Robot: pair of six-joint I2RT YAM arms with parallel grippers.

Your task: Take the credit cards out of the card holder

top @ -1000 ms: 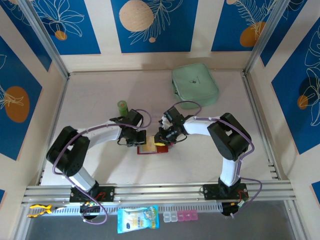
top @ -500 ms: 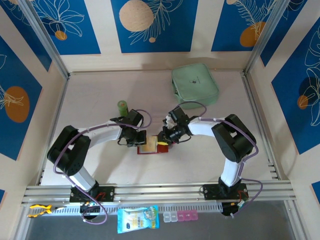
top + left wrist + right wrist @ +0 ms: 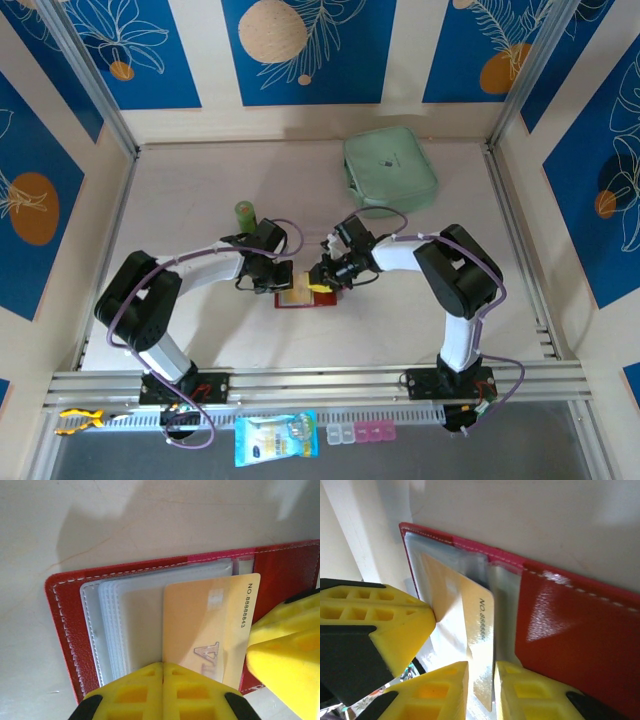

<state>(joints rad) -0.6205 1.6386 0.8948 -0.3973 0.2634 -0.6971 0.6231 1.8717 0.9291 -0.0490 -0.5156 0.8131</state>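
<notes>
At table centre, between the two arms, the card holder (image 3: 298, 299) lies open and flat.

Left side: left gripper (image 3: 162, 672) has its yellow fingers pressed together. The tips bear down on the near edge of the clear sleeves (image 3: 125, 625), apparently as a hold-down. Red leather cover shows round the sleeve stack on the far and left sides.

Middle: tan-orange credit card (image 3: 205, 625) is partly drawn out to the right, its left half under the top sleeve. Its printed number edge is clear of the sleeves, over the holder's right-hand flap.

Right side: right gripper (image 3: 481, 669) straddles the card's free end, one finger on each side. It is still closing on the card, and the steep wrist angle makes pad contact hard to confirm.

Handling:
- The card is light, thin, stiff and glossy, so probably slick against the pads.
- It should slide if pulled in line with the sleeve mouth; a twisted pull could jam it or drag the soft sleeves along.
- The best hold is the exposed short edge, pads on the flat faces.
- The holder is light enough to shift, so it needs the left hold-down.

Against a second ago:
- Right wrist is in nearly the same place, but its cable loop has changed shape.
- Left arm and holder are in the same place.
- Card is not visibly further out in the top view.
</notes>
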